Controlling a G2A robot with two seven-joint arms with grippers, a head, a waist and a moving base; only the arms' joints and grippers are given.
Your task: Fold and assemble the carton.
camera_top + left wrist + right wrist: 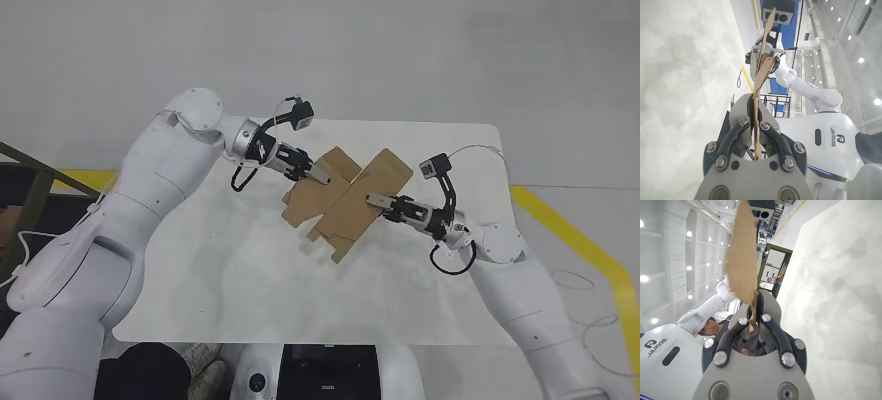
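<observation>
A flat brown carton [345, 200] with its flaps spread is held up over the middle of the white table [200, 290], between both arms. My left gripper [322, 178] is shut on its far-left edge; in the left wrist view the carton [761, 75] runs edge-on out from between the closed fingers [743, 108] of the gripper [755, 102]. My right gripper [374, 199] is shut on the opposite, right-hand edge; the right wrist view has the carton [743, 262] rising as a broad panel from that gripper [754, 304].
The table's right edge [503, 240] borders grey floor with a yellow line [570, 240]. A dark frame [40, 180] stands off the table's left side. Bare tabletop lies in front of the carton.
</observation>
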